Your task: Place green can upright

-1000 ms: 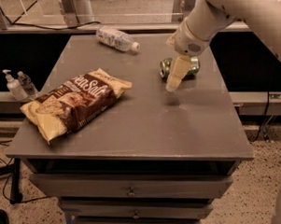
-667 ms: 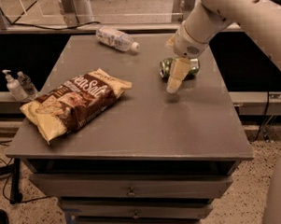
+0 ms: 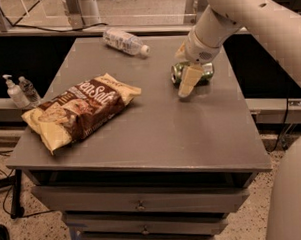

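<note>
The green can (image 3: 204, 71) lies on its side on the grey table (image 3: 156, 132), at the far right part of the top. It is shiny green with a silver end facing left. My gripper (image 3: 188, 85) hangs from the white arm coming in from the upper right. It is down at the can, its cream tip in front of the can's middle and close to the table top. The middle of the can is hidden behind it.
A brown and cream chip bag (image 3: 79, 109) lies at the left of the table. A clear plastic water bottle (image 3: 125, 41) with a white cap lies at the far edge. Two small bottles (image 3: 18, 90) stand on a ledge left of the table. Drawers are below the front edge.
The gripper has stayed at the can, shifting only slightly. The can, bag and bottle have not moved.
</note>
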`<action>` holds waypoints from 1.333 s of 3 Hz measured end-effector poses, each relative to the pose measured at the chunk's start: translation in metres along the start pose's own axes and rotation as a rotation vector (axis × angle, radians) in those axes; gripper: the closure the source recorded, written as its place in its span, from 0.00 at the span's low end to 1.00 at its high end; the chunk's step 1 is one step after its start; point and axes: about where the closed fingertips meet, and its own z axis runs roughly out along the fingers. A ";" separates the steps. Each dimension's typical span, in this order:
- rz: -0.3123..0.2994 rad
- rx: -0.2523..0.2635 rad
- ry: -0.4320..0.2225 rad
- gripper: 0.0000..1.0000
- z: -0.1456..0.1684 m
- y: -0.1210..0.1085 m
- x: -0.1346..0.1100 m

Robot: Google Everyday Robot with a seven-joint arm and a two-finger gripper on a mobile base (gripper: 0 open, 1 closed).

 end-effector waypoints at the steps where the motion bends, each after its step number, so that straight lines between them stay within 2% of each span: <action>1: -0.013 -0.002 0.010 0.46 0.002 -0.003 0.003; 2: -0.019 -0.002 0.015 0.68 0.000 -0.006 0.004; 3: -0.001 0.006 -0.016 0.93 -0.013 -0.012 -0.001; 4: 0.040 0.026 -0.124 1.00 -0.034 -0.018 -0.012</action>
